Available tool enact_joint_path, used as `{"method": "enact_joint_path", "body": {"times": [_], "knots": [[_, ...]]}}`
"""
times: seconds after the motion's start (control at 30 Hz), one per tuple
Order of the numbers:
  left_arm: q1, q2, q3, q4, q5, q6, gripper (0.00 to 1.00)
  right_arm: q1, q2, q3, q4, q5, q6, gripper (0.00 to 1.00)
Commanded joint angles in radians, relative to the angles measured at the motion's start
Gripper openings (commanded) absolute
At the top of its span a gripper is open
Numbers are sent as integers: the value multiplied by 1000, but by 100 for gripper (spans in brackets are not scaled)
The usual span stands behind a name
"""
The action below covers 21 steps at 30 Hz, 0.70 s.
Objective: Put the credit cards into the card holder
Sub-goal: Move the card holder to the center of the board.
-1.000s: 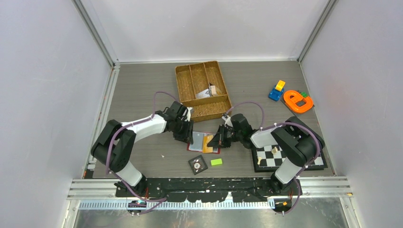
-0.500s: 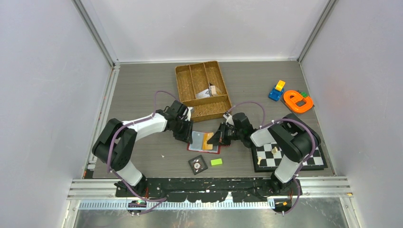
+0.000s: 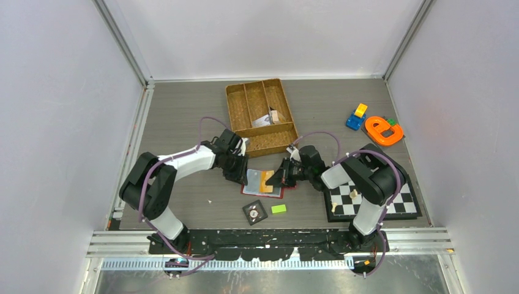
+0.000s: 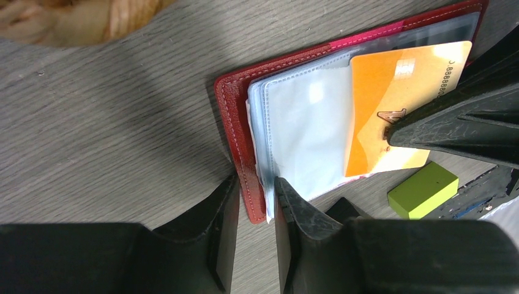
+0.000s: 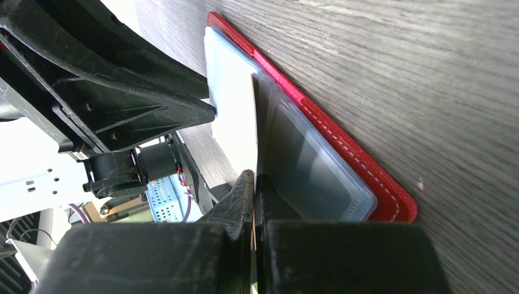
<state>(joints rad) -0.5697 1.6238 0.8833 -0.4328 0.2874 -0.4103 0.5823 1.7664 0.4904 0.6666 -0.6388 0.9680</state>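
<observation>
The red card holder (image 3: 273, 194) lies open on the table, its pale blue sleeves up; it also shows in the left wrist view (image 4: 235, 122) and the right wrist view (image 5: 343, 153). My left gripper (image 3: 240, 174) (image 4: 254, 196) is closing on its left edge, one finger on each side of the red cover and sleeves. My right gripper (image 3: 280, 180) (image 5: 256, 184) is shut on the tan-orange credit card (image 3: 267, 181) (image 4: 392, 110). The card lies over the holder's right half, edge-on in the right wrist view. I see no other cards apart from the sleeves.
A green block (image 3: 279, 209) (image 4: 422, 190) and a black tile with a dial (image 3: 254, 212) lie just in front of the holder. A woven tray (image 3: 240, 97) stands behind it. A chessboard (image 3: 373, 202) is at the right, and coloured toys (image 3: 384, 130) at the far right.
My right gripper has edged slightly back with the orange card, further over the holder. My left gripper has closed a little in place.
</observation>
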Motion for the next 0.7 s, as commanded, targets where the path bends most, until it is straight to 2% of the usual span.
{"method": "enact_joint_path", "body": {"times": [0.0, 0.4, 0.67], "knots": [[1, 33, 9, -10, -40, 24, 28, 0, 26, 9, 15, 23, -22, 1], [1, 36, 11, -13, -34, 18, 24, 1, -17, -27, -49, 85, 3, 0], [2, 36, 10, -13, -30, 15, 22, 14, -14, -51, -23, 92, 31, 1]]}}
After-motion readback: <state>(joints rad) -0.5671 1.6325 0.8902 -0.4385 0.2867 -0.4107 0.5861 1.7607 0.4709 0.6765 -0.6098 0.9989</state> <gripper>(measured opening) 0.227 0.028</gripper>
